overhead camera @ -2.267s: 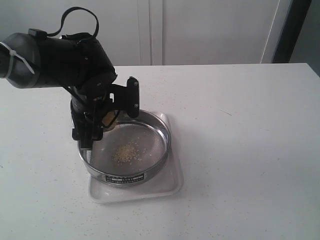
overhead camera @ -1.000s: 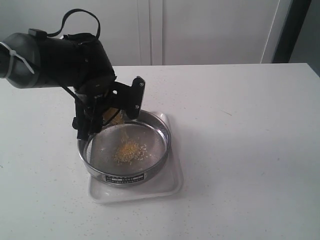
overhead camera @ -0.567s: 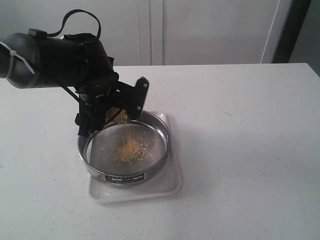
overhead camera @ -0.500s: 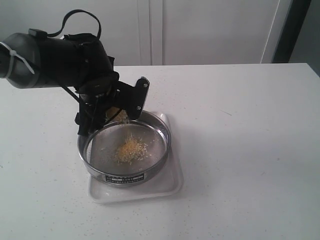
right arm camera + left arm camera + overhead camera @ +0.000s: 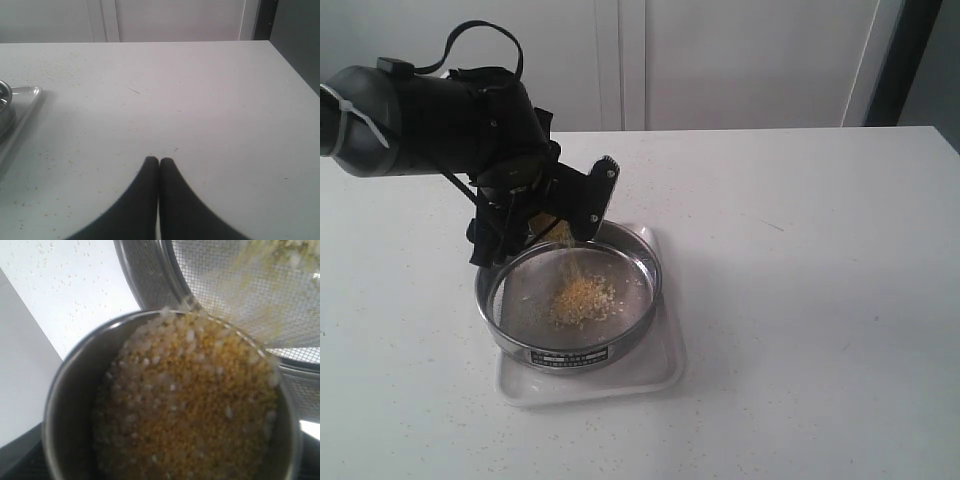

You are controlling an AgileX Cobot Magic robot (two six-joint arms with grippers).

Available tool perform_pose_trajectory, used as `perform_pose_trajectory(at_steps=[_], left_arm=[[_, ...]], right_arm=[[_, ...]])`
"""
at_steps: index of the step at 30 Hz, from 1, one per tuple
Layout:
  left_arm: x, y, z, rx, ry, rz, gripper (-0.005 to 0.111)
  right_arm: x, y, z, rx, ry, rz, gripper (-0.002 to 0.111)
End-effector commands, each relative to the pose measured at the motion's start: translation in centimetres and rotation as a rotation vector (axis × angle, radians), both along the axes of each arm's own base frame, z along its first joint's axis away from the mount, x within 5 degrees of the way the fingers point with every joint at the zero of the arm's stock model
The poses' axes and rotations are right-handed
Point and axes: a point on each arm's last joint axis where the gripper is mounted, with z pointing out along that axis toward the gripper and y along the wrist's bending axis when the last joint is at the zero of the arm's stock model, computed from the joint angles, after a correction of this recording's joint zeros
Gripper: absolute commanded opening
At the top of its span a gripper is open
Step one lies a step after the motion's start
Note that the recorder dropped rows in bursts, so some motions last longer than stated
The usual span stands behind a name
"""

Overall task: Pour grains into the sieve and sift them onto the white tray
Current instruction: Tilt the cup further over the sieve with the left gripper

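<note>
A: Exterior view: the left tool [image 5: 552, 222] held a small steel cup [image 5: 553, 229] tipped over the sieve [image 5: 570, 290]. Why that attitude?

B: The cup's lip was angled down past the sieve's rim nearest the tool, so the grains [image 5: 582, 296] fell as a thin stream onto the mesh. A heap had formed directly below and slightly ahead of the tool, near the middle of the mesh.

A: And the white tray [image 5: 665, 365]?

B: It lay flat on the bench [image 5: 800, 300] beneath the sieve, its rim showing on the sides away from the tool. Judged from this layout, it was set there to catch whatever passed through the mesh.

A: State of the left tool?

B: Jaws stood wide, clamped on the cup's wall. In the left wrist view the steel cup [image 5: 65, 405] was mostly full, with the grains [image 5: 190, 410] sliding over its lip toward the sieve [image 5: 145, 280].

A: The right tool [image 5: 159, 161]?

B: Fingers pressed together, gripping nothing, parked above bare bench, well apart from the tray; only a tray corner [image 5: 27, 91] and the sieve's edge appeared in its wrist view.

A: Progress?

B: Pouring appeared under way; sifting was not yet begun.
</note>
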Motion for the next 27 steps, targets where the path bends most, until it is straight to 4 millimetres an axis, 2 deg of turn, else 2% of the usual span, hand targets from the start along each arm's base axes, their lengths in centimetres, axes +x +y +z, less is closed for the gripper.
perform_pose_trajectory(at_steps=[1,9,16,27], left_arm=[[0.0,0.0,0.7,0.012,-0.024,-0.013,0.0],[0.1,0.0,0.5,0.038,-0.022,-0.029,0.0],[0.5,-0.3,-0.9,0.084,-0.012,-0.044,0.0],[0.8,-0.3,-1.3,0.106,-0.019,-0.058,0.0]], right_arm=[[0.0,0.0,-0.1,-0.004,-0.004,-0.001,0.0],[0.0,0.0,-0.1,-0.004,-0.004,-0.001,0.0],[0.0,0.0,-0.1,-0.004,-0.004,-0.001,0.0],[0.0,0.0,-0.1,-0.004,-0.004,-0.001,0.0]])
